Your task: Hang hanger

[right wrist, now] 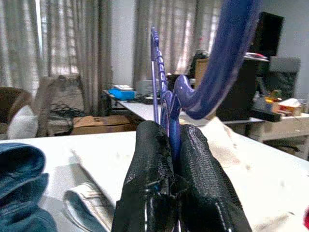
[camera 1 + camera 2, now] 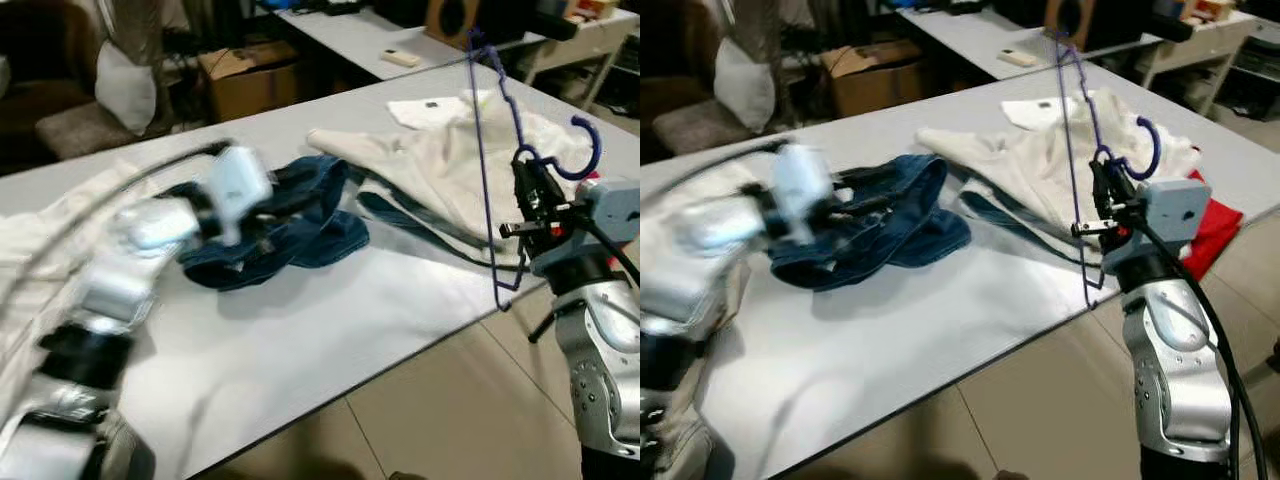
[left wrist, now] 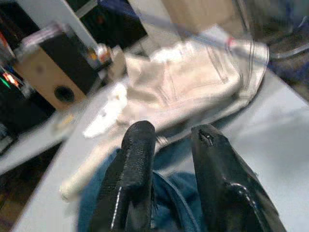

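The right gripper (image 1: pixel 170 145) clamps the blue wire hanger (image 2: pixel 487 160) (hook sideways) above the grey table's (image 2: pixel 330 300) right edge; the left gripper (image 3: pixel 169 145) hovers parted over crumpled blue denim (image 3: pixel 169 188).

no text, label, brand, number or sign can be read in any view. the small dark tag on the white cloth (image 2: pixel 432 104) on the table is too small and blurred to make out, and the cardboard box (image 2: pixel 250 75) shows no legible print.
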Available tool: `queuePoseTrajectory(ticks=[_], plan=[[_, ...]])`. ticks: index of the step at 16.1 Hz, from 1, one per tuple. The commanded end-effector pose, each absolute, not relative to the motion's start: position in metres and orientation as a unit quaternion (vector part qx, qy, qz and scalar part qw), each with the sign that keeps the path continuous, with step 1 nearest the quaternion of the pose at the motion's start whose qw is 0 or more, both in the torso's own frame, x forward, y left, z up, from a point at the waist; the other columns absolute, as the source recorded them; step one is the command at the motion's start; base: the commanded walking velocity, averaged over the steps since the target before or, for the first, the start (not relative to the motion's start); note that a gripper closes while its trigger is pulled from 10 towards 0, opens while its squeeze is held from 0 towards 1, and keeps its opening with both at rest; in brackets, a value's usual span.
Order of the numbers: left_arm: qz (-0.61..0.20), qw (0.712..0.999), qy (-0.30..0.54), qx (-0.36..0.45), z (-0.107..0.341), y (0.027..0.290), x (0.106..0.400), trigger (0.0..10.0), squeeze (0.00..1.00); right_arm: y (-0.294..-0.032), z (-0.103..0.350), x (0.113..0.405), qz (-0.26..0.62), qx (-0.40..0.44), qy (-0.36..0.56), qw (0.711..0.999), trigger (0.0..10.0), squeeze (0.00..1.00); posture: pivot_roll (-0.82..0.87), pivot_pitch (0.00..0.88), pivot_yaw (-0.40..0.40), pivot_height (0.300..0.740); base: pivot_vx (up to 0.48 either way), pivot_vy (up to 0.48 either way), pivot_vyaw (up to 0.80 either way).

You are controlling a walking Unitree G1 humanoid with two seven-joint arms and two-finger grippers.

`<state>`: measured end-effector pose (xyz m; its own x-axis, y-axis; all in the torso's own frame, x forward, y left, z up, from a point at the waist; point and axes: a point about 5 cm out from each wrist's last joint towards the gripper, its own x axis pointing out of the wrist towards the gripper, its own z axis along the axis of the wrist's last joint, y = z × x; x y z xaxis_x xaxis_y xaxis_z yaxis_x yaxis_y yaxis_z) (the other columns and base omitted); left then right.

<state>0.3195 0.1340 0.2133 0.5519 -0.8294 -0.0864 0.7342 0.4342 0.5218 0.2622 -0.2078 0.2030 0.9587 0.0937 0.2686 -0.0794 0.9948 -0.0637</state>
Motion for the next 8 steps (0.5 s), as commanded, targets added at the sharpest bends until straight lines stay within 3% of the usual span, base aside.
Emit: queuePoseTrajectory(ticks=[1,5,7,8], plan=[[-0.441,0.853,-0.048,0.274,0.194,0.136,0.327,10.0,1.0,-0.205,0.206,0.26,0.043,-0.021,-0.143,0.989,10.0,0.0,-0.23,0.0,0.068,0.74,0.0,0.0,0.0],[-0.363,0.866,-0.018,0.345,0.172,0.137,0.346,10.0,0.97,-0.202,0.201,0.256,0.053,-0.004,-0.136,0.989,10.0,0.0,-0.26,0.0,0.071,0.74,0.0,0.0,0.0],[-0.334,0.876,-0.016,0.348,0.173,0.14,0.352,10.0,0.0,-0.203,0.201,0.254,0.049,0.0,-0.135,0.99,10.0,0.0,-0.26,0.0,0.072,0.74,0.0,0.0,0.0],[-0.309,0.883,-0.021,0.352,0.177,0.144,0.357,10.0,0.0,-0.203,0.201,0.253,0.05,0.001,-0.135,0.99,10.0,0.0,-0.26,0.0,0.073,0.74,0.0,0.0,0.0]])
